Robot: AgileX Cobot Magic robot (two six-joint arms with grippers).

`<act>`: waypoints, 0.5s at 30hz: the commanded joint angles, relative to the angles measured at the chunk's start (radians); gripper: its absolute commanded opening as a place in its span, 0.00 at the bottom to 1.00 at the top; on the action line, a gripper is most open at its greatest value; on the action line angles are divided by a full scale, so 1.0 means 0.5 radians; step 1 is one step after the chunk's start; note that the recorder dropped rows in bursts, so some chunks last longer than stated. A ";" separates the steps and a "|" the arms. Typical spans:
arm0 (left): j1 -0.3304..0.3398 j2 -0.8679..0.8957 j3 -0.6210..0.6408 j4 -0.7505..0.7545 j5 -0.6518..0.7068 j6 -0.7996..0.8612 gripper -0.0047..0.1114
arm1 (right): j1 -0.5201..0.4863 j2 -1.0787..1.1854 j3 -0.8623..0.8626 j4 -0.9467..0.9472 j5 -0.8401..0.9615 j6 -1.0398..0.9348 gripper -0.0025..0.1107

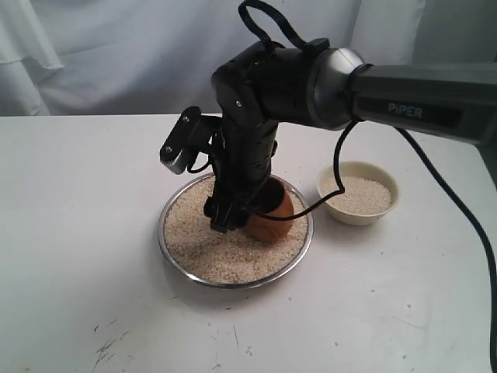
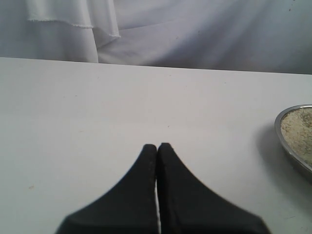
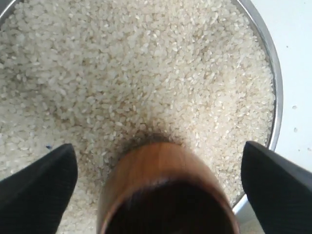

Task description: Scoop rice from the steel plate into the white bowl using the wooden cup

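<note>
Resting in the rice (image 3: 146,63) on the steel plate (image 1: 161,231), at the side nearest the white bowl (image 1: 357,219), the wooden cup (image 3: 165,190) is between the released right jaws, untouched. Left jaws are clenched beside the plate. Scooping step, I judge: next close on the cup and dig

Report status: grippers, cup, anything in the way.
Right gripper open, straddling the wooden cup, not touching. Left gripper shut over table. Cup sits in the rice on the steel plate; white bowl holds rice. Nothing lies between plate and bowl.
</note>
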 commanded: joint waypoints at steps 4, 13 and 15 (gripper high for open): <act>-0.005 -0.008 0.010 0.002 -0.029 -0.002 0.04 | 0.016 0.000 -0.016 -0.036 -0.046 0.079 0.76; -0.005 -0.008 0.010 0.002 -0.029 -0.002 0.04 | 0.016 -0.220 -0.016 -0.092 -0.024 0.206 0.76; -0.005 -0.008 0.010 0.002 -0.029 -0.002 0.04 | 0.016 -0.299 -0.016 -0.133 0.074 0.315 0.73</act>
